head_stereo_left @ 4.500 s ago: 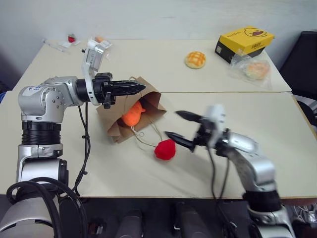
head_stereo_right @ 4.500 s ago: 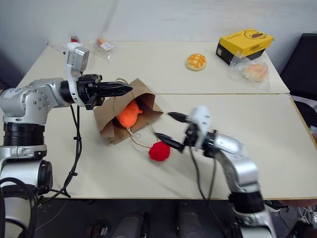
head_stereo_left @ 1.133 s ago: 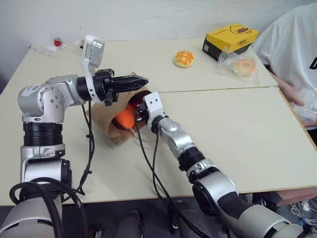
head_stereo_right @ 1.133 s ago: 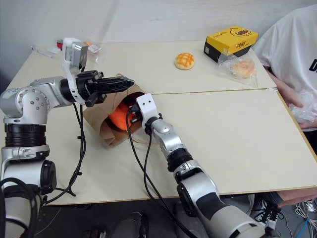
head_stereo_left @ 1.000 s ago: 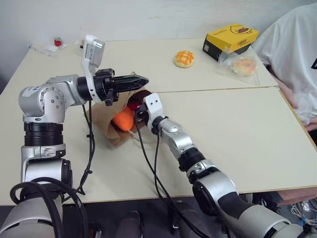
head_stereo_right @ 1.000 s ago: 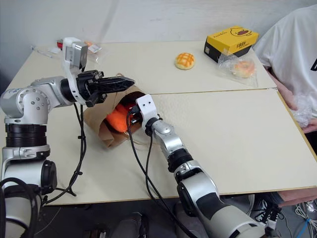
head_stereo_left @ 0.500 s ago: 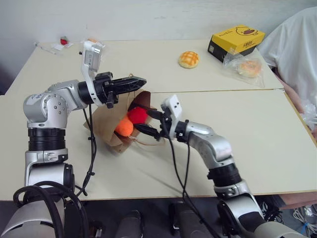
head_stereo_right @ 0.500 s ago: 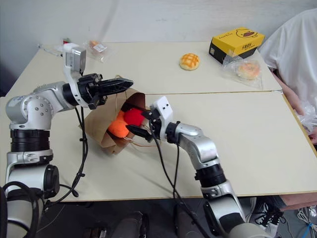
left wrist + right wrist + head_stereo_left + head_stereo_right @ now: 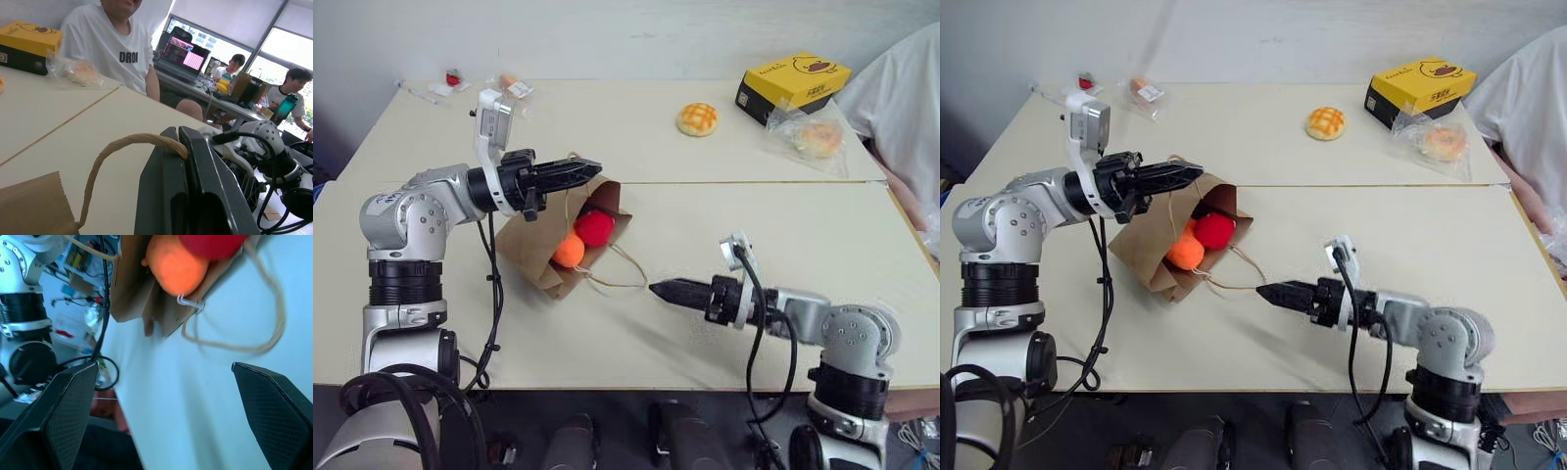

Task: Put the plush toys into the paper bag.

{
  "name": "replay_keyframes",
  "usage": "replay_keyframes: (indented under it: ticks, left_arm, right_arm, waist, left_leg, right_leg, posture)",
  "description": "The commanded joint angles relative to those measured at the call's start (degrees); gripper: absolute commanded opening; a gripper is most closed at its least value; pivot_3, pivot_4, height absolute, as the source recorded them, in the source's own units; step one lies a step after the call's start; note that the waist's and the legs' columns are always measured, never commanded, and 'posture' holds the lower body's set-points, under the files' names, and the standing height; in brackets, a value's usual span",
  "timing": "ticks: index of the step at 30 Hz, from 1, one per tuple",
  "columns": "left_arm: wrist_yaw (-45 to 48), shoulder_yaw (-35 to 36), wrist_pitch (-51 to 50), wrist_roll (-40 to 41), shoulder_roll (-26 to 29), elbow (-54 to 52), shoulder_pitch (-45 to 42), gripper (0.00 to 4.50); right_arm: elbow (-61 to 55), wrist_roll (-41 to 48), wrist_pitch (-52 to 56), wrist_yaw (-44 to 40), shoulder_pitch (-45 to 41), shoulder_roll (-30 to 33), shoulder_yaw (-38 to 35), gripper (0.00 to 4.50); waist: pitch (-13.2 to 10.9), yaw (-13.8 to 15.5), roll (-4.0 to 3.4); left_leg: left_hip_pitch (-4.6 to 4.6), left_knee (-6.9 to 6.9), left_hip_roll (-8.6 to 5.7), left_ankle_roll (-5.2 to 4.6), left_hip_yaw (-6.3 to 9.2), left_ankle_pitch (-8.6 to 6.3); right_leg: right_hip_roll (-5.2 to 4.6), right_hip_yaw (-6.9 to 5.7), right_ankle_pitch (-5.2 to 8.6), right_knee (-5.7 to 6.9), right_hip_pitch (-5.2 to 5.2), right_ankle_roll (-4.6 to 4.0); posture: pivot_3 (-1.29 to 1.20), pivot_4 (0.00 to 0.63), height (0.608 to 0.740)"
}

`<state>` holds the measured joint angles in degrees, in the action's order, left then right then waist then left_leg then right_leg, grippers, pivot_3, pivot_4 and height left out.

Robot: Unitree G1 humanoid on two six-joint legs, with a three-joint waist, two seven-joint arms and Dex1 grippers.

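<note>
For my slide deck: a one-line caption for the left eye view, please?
Left claw holds the paper bag open by its handle, both plush toys inside; right claw open nearby.

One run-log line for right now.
left gripper: shut on bag handle | right gripper: open, empty | red toy, orange toy: in paper bag mouth

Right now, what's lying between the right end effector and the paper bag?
In the left eye view, only the bag's loose cord handle on bare table separates the right end effector from the paper bag.
</note>
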<state>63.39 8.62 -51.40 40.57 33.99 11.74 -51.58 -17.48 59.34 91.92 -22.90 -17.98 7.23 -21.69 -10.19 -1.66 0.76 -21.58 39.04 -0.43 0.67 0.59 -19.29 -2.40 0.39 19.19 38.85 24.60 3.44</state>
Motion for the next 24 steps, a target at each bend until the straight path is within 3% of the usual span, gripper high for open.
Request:
replay_keyframes:
  ticks: [1, 7, 12, 14, 24]
  left_arm:
    - [0.2, 1.2, 1.2, 1.0, 0.6, -2.1, -0.6, 0.0]
    - [-0.7, 1.9, 1.9, 1.0, 0.5, -1.6, -0.7, 0.0]
    - [-0.8, 1.7, 1.7, 1.2, 0.6, -2.1, -0.3, 0.0]
    - [-0.9, 1.8, 1.8, 1.1, 0.6, -1.9, -0.5, 0.0]
    - [-0.7, 1.5, 3.1, 0.6, 0.5, -1.0, -1.2, 0.0]
  right_arm:
    - [0.9, 3.0, 0.6, 12.3, 0.5, -7.0, -2.3, 4.44]
    - [4.2, 1.1, -3.3, 26.4, -4.0, -20.7, -7.5, 4.44]
    - [7.6, -5.9, -18.5, 33.3, -5.5, -20.7, -4.5, 4.27]
    - [7.7, -6.3, -23.5, 33.1, -5.3, -20.0, -2.5, 3.82]
    - [10.1, 2.3, -26.8, 32.0, -6.3, -19.4, 1.2, 0.3]
  waist:
    - [0.0, -0.1, 0.0]
    - [0.0, -0.2, -0.01]
    - [0.1, 0.1, 0.07]
    - [0.1, 0.1, 0.07]
    - [0.1, -0.8, 0.06]
  left_leg:
    - [0.0, 0.0, 0.0, -0.01, -0.02, 0.0]
    - [0.05, -0.02, 0.0, 0.0, -0.04, 0.01]
    - [0.08, 0.01, -0.03, -0.02, -0.04, 0.01]
    - [0.11, 0.02, -0.05, -0.03, -0.02, 0.02]
    - [0.05, -0.16, -0.07, -0.05, -0.02, 0.04]
  right_leg:
    - [-0.01, 0.02, 0.0, 0.0, 0.0, 0.0]
    - [0.01, 0.04, 0.0, 0.02, 0.01, 0.0]
    - [-0.02, 0.03, 0.0, 0.0, -0.06, 0.0]
    - [-0.03, 0.03, 0.0, -0.19, -0.1, 0.0]
    - [-0.03, 0.03, 0.0, -0.06, -0.01, 0.01]
  posture:
    - [0.0, 0.15, 0.74]
    - [0.0, 0.15, 0.74]
    - [0.0, 0.15, 0.74]
    - [0.0, 0.15, 0.74]
    - [0.0, 0.15, 0.74]
